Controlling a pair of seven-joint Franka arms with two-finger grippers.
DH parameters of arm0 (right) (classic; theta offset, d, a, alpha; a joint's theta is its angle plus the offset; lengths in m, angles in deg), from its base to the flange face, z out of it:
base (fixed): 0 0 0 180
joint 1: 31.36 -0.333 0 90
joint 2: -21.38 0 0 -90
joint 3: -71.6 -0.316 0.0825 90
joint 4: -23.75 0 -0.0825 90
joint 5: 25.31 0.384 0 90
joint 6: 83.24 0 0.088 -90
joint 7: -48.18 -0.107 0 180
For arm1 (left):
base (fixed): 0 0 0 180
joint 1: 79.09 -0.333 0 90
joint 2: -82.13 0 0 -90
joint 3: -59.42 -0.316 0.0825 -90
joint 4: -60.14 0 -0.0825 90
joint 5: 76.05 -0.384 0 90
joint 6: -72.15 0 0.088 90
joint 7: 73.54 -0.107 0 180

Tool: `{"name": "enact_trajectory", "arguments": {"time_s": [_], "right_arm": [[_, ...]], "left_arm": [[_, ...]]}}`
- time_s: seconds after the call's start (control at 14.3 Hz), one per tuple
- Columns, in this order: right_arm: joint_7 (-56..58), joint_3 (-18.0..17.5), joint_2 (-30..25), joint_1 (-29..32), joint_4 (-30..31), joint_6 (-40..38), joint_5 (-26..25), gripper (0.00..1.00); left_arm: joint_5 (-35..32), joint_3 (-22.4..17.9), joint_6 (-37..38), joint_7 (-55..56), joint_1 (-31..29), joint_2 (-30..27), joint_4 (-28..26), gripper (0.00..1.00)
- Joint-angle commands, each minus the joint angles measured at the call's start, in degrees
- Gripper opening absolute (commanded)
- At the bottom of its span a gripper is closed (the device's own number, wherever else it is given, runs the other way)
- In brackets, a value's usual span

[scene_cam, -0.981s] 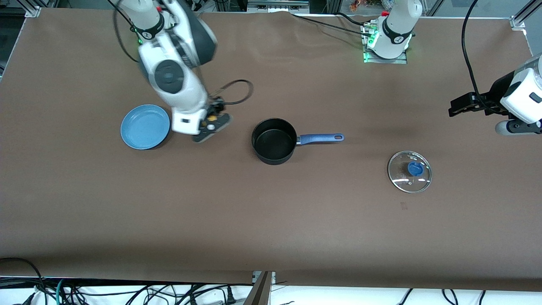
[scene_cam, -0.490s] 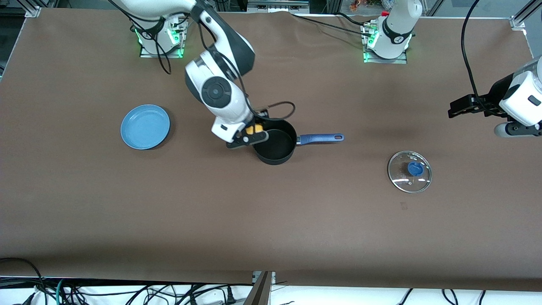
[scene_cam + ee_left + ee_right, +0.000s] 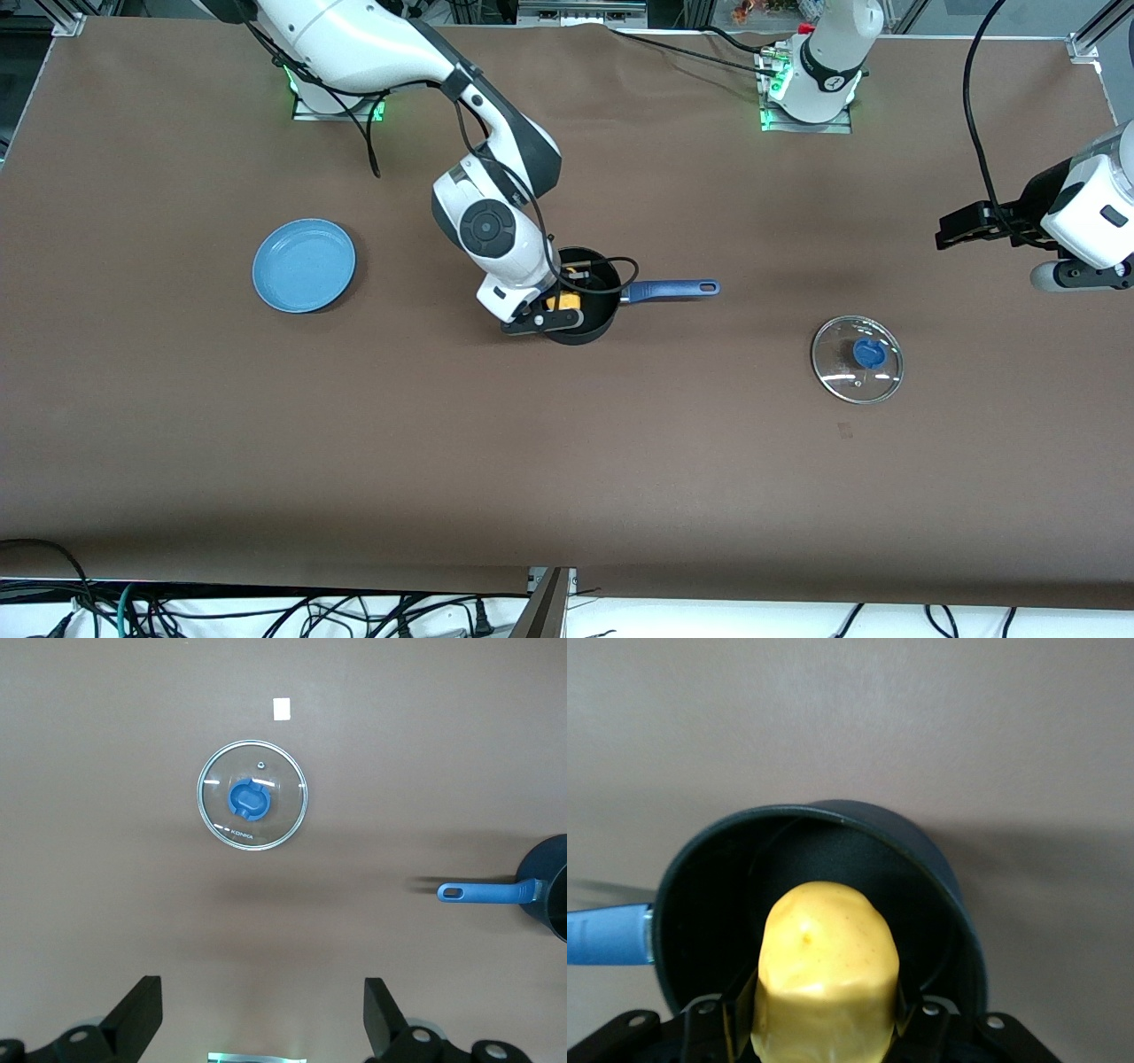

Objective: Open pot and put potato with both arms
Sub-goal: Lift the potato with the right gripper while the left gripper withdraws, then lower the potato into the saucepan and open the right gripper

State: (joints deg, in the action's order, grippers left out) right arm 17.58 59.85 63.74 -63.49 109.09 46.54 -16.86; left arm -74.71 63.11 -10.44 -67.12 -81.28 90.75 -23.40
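Right gripper (image 3: 556, 307) — centre of the front view, over the mouth of the pot (image 3: 592, 330), fingers clamped on the potato (image 3: 563, 303); in the right wrist view the potato (image 3: 826, 970) filled the lower centre, pinched from both sides, with the pot's black interior (image 3: 726, 904) directly under it and a stub of the blue handle at the frame's left edge. Pot: black, round, lidless, at the centre of the front view, its blue handle (image 3: 671, 289) pointing toward the left arm's end of the table. Left gripper (image 3: 966, 225) — right edge of the front view, hanging above the brown table (image 3: 567, 461), fingers spread and holding nothing; the left wrist view showed its two dark fingers (image 3: 135, 1019) wide apart along the bottom of the frame. Glass lid (image 3: 858, 359) with blue knob: flat on the table, lower right of centre in the front view, well apart from the pot. Blue plate (image 3: 304, 265): left of centre in the front view, bare, toward the right arm's end of the table.
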Motion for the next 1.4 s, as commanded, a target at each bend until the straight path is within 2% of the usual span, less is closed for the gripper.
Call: {"name": "enact_trajectory", "arguments": {"time_s": [0.0,0.14,0.28,0.35,0.49,0.77,0.98,1.19,1.33], "right_arm": [[-1.04,0.24,2.73,-1.01,-1.84,1.43,-0.19,0.26],[-0.95,0.33,3.09,-1.71,-1.67,1.44,-0.63,0.33],[-0.95,0.41,3.26,-1.71,-1.49,1.44,-0.98,0.33],[-1.04,0.41,3.61,-1.71,-1.49,1.44,-1.59,0.39],[-0.95,0.41,3.62,-1.71,-1.49,1.35,-1.68,1.0],[-0.69,0.5,1.87,-1.45,-1.67,0.04,-1.86,1.0],[-0.69,2.43,-4.62,-1.36,-1.67,-7.94,-1.95,1.0],[-0.78,7.43,-12.09,-1.36,-1.58,-17.42,-2.04,1.0],[-0.95,12.87,-16.58,-1.36,-1.58,-23.93,-2.04,1.0]], "left_arm": [[0.94,-0.18,1.03,0.44,0.26,0.79,1.88,1.0],[0.85,-0.18,1.03,0.44,0.26,0.79,1.88,1.0],[0.77,-0.18,1.03,0.27,0.26,0.79,1.88,1.0],[0.68,-0.18,1.03,0.26,0.26,0.96,1.88,1.0],[0.68,-0.26,1.03,0.18,0.26,0.96,1.88,1.0],[0.68,-0.27,1.03,0.26,0.26,1.05,1.88,1.0],[0.68,-0.27,1.03,0.18,0.17,1.05,1.88,1.0],[0.76,-0.27,1.03,0.26,0.17,1.05,1.88,1.0],[0.76,-0.27,1.03,0.26,0.26,1.05,1.88,1.0]]}}
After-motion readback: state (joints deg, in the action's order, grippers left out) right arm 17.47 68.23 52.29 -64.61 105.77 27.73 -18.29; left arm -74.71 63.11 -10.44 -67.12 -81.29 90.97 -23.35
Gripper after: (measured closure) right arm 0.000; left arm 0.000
